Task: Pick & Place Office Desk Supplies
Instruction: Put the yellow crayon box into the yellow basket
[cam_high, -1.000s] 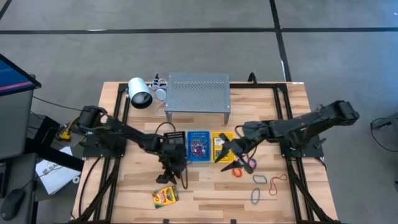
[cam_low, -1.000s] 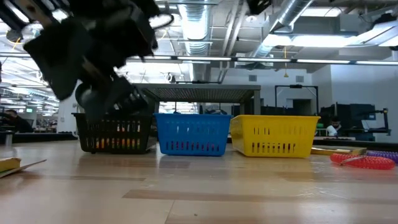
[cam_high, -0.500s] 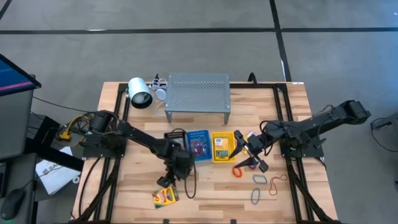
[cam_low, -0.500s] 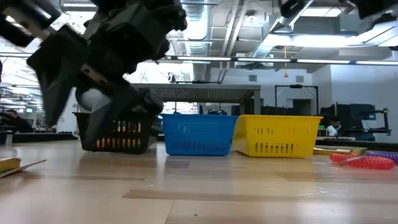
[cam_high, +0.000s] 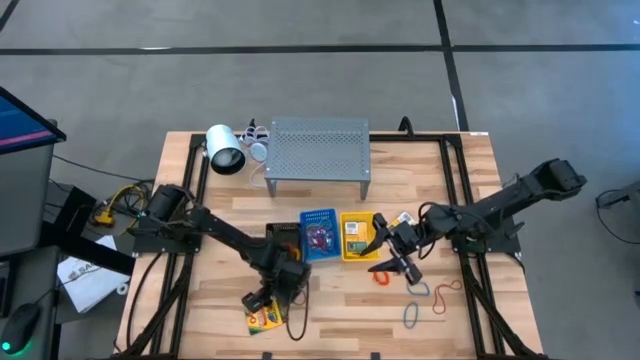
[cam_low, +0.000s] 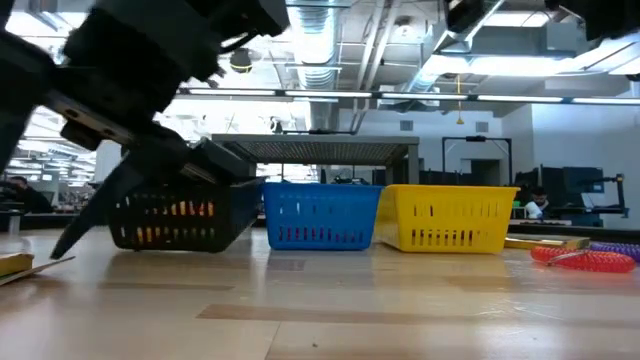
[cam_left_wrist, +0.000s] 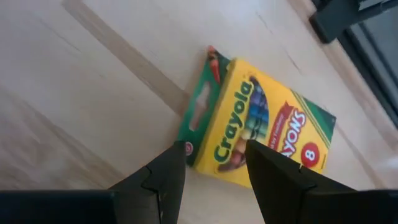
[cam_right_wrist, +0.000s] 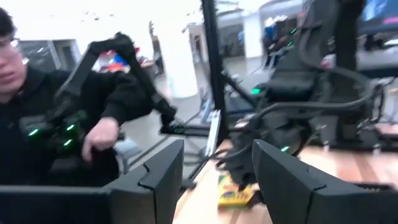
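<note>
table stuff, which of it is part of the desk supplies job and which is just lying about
Part of the job:
- yellow-and-green cardboard crayon box, left gripper open above it
- loose thin rubber-band loops, right gripper open over them
- black, blue and yellow plastic baskets

Lying about:
- grey perforated metal shelf
- white cylinder with dark end

Yellow-and-green crayon box (cam_left_wrist: 261, 134); black (cam_low: 180, 215), blue (cam_low: 320, 215), yellow baskets (cam_low: 445, 217).

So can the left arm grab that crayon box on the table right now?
Probably yes. The left gripper hangs just above the crayon box, fingers open, with only bare wooden table around it and nothing lying on top. It would just need to open wider, line up and come down.
</note>
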